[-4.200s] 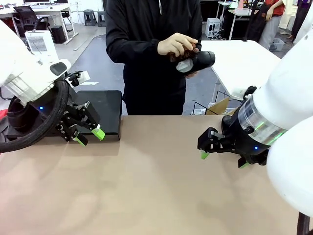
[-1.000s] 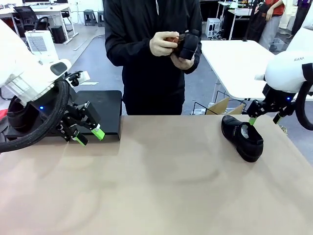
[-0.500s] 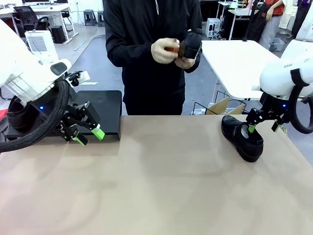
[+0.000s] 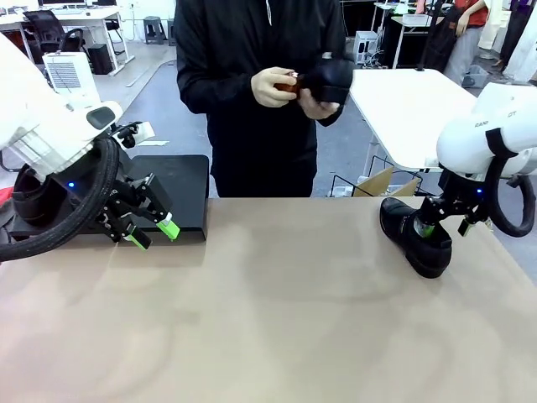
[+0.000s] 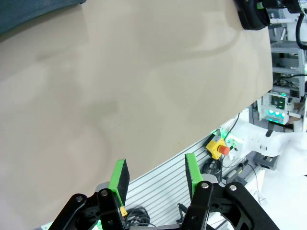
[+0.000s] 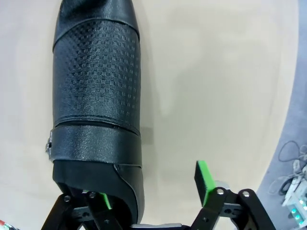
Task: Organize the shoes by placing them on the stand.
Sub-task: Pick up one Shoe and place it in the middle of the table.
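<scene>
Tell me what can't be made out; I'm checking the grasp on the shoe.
- Right wrist view: the tabletop shoe hides one pad of the right gripper.
- Front view: the left arm covers most of the far-left shoe.
- Front view: hands partly cover the person's dark item.

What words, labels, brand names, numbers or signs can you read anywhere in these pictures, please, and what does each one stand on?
Nothing can be quoted with confidence.
Dark lettering on the white right robot arm: too small and blurred to read.
A second dark mark higher on the same arm's shell: also blurred.
The black glossy leather shoe: no print, only an embossed grid pattern.
The yellow box with a red button: no legible label.
</scene>
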`<state>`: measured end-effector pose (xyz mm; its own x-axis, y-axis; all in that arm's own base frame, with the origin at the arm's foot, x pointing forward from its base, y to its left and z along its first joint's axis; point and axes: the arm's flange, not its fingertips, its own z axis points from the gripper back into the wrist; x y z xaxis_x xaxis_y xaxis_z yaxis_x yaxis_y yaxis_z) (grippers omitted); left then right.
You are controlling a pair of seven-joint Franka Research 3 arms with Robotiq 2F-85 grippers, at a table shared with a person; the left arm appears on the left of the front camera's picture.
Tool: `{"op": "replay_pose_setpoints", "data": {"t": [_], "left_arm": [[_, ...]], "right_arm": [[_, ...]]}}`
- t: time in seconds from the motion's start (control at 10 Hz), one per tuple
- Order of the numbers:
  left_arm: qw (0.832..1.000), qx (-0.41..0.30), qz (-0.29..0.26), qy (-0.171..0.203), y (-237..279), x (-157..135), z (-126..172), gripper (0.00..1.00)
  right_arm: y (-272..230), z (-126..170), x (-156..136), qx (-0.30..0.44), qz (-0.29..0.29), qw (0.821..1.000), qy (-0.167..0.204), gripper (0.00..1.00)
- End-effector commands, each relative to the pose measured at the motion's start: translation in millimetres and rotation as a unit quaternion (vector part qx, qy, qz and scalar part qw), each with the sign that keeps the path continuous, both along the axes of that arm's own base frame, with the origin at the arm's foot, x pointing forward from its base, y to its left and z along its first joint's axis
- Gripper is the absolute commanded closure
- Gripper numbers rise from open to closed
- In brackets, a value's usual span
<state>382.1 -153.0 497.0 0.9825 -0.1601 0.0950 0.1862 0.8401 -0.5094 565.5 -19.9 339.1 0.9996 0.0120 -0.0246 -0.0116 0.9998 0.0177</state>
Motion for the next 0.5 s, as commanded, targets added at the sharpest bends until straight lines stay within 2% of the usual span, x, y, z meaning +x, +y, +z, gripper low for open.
{"op": "replay_pose_setpoints", "data": {"t": [0.0, 0.2, 0.3, 0.4], "left_arm": [[1.000, -0.005, -0.001, -0.002, -0.3, 0.6, 0.5, 0.38], [1.000, -0.005, -0.001, -0.002, -0.3, 0.6, 0.5, 0.38], [1.000, -0.005, -0.001, -0.002, -0.3, 0.6, 0.5, 0.38], [1.000, -0.005, -0.001, -0.002, -0.3, 0.6, 0.5, 0.38]], "right_arm": [[-0.2, -1.7, 1.2, -0.003, 0.021, 1.000, 0.001, 0.55], [1.5, -5.8, -2.7, 0.001, 0.024, 1.000, 0.006, 0.93], [2.3, -6.8, -4.4, 0.006, 0.026, 1.000, 0.007, 1.00], [3.6, -8.1, -5.8, 0.012, 0.027, 1.000, 0.008, 1.00]]}}
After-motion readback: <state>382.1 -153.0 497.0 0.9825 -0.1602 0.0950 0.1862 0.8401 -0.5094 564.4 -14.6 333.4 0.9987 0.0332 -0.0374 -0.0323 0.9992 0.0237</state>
